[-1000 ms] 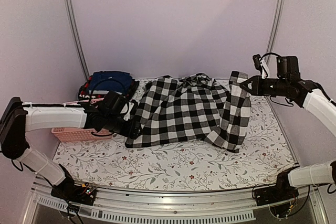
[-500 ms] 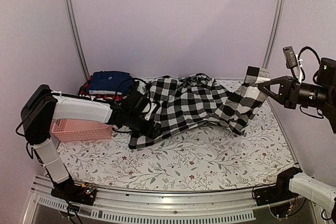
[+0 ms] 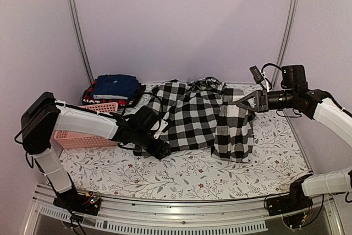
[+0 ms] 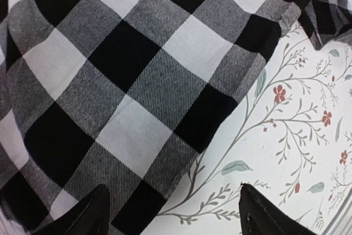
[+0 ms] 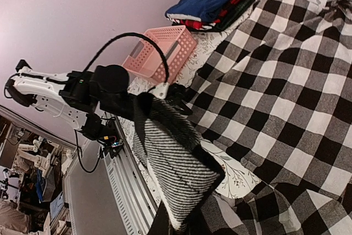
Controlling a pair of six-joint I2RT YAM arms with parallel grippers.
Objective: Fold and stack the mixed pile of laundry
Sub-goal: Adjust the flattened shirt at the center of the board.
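The shirt [image 3: 187,116] lies spread across the worktop's [image 3: 181,177] middle, long axis left to right, its right flap pinched in the closed right hand [image 3: 240,101], while the left hand [image 3: 159,148], spread wide and empty, hovers nearest the near-left hem.

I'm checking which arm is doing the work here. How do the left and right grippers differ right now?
The left gripper is open, the right gripper shut on a fold of the checked shirt. The left gripper sits low over the table, straddling the shirt's near-left edge; the right gripper is raised, cloth hanging from it. Both work on the same shirt.
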